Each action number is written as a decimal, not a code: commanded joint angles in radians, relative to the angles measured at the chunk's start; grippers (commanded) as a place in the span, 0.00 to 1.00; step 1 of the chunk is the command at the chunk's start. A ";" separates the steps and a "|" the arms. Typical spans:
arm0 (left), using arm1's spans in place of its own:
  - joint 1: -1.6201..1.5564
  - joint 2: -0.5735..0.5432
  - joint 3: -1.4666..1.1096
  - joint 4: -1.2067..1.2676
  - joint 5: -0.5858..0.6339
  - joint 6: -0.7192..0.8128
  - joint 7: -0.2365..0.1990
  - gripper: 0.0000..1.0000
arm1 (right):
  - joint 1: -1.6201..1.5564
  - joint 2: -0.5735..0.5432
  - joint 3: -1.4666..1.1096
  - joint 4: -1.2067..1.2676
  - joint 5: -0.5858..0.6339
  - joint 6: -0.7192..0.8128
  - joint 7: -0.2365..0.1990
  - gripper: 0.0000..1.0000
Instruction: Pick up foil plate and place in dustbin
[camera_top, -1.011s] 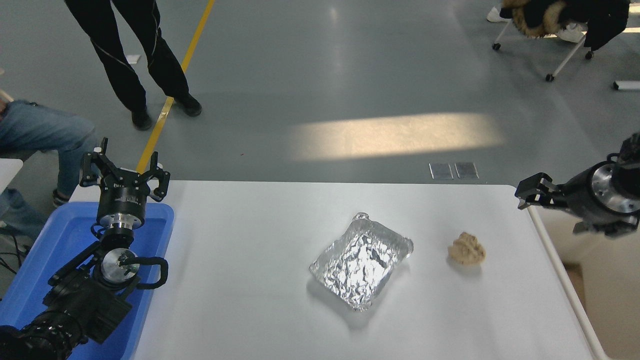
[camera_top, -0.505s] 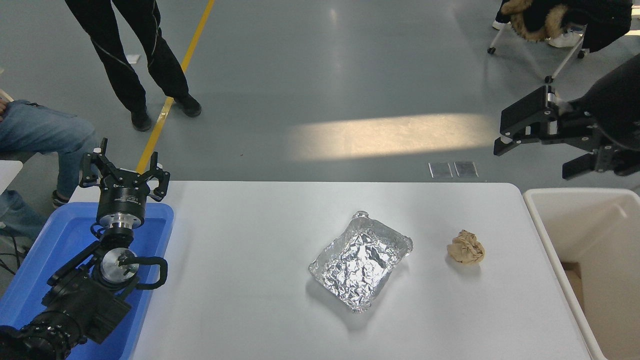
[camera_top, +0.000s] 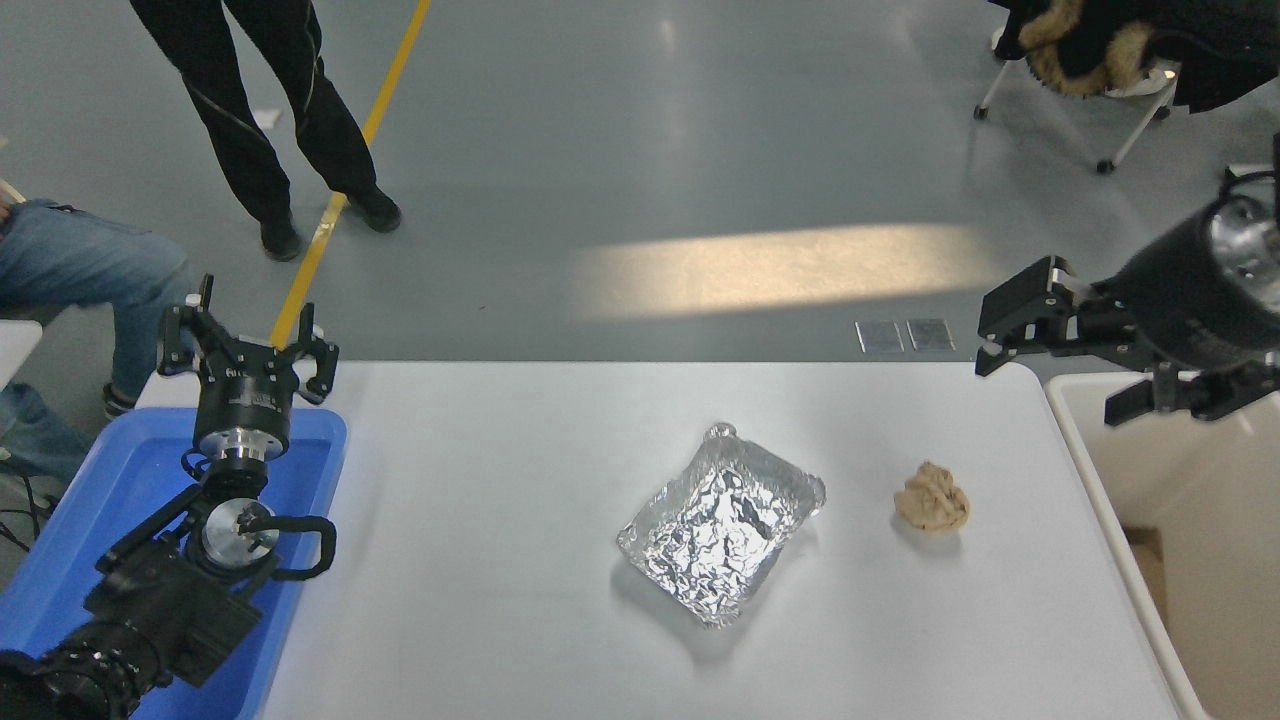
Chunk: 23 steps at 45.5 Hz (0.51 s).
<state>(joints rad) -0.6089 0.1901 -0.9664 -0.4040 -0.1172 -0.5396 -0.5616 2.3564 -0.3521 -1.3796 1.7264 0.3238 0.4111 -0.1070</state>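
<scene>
From my station I have the foil plate (camera_top: 722, 532) lying flat on the bench (camera_top: 480, 560), a little right of the middle and nearer the back edge than the front, turned so its corners point toward the bench edges. Nothing is touching it, and its rim stands up all round, which I judge gives me an edge to pinch; the foil looks thin and crinkled, so a hard squeeze would likely crush it.

The right gripper (camera_top: 1050, 350) hangs above the bench's far right corner, well apart from the plate, its jaws spread wide with nothing between them. I read that as the reach only just starting: it has to come in toward the middle and down.

A crumpled tan paper ball (camera_top: 932, 498) sits between the plate and the right edge, near the path I would take, so I would go over it, not through it.

The dustbin (camera_top: 1110, 470) stands just beside the right edge, its rim about level with the bench, so the carry should be short.

The left gripper (camera_top: 247, 345) is parked at the back left corner over the blue bin (camera_top: 120, 480), jaws open and empty
</scene>
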 joint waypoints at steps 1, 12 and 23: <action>0.000 0.000 0.000 -0.001 0.001 0.000 0.000 0.99 | -0.342 0.044 0.145 -0.073 0.162 -0.247 -0.006 0.97; 0.000 0.000 0.000 -0.001 0.001 0.000 0.000 0.99 | -0.653 0.119 0.290 -0.243 0.233 -0.370 -0.008 0.97; 0.000 0.000 0.000 -0.001 0.001 0.000 0.000 0.99 | -0.858 0.186 0.396 -0.390 0.242 -0.477 -0.006 0.97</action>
<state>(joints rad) -0.6090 0.1902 -0.9664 -0.4045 -0.1167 -0.5401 -0.5616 1.7282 -0.2328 -1.0980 1.4807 0.5304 0.0476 -0.1133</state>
